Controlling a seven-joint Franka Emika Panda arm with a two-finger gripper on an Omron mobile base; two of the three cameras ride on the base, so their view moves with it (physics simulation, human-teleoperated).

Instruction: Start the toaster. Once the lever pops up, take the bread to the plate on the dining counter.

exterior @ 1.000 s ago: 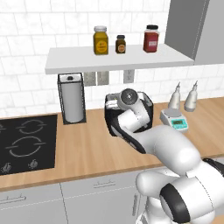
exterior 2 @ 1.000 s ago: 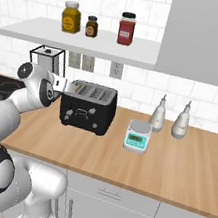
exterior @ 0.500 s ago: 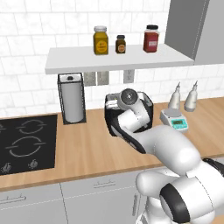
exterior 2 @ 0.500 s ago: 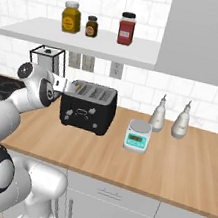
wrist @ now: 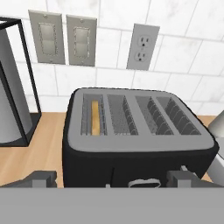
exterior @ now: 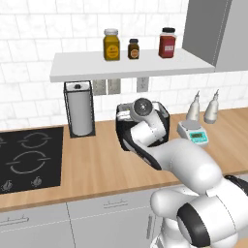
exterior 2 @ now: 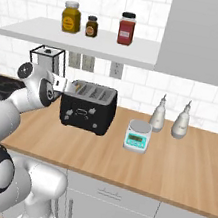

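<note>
— Four slots show on top of the toaster [wrist: 135, 135] from the hand camera. What sits to its left?

— At far left on the counter [exterior: 97, 164] is a black cooktop [exterior: 29, 157], then a paper towel roll [exterior: 80, 109] in a wire frame, near the toaster but not touching it.

— And the bread [wrist: 95, 118]?

— Standing on edge, low in the leftmost slot. A tan strip of it is all that shows.

— Where are the fingers [wrist: 41, 178]?

— Spread wide apart, holding nothing. Their two tips rise just in front of the toaster's near face, one toward each end of it, with the lever [wrist: 144, 183] between them. Whether a tip touches the toaster I cannot tell.

— What is right of the toaster?

— A small kitchen scale [exterior 2: 138, 135] just beside it, then two pale bottles [exterior 2: 157, 119] against the tiled wall.

— Above?

— A white shelf [exterior 2: 82, 41] with three jars: yellow [exterior 2: 71, 17], small dark [exterior 2: 92, 26], red [exterior 2: 126, 29].
</note>
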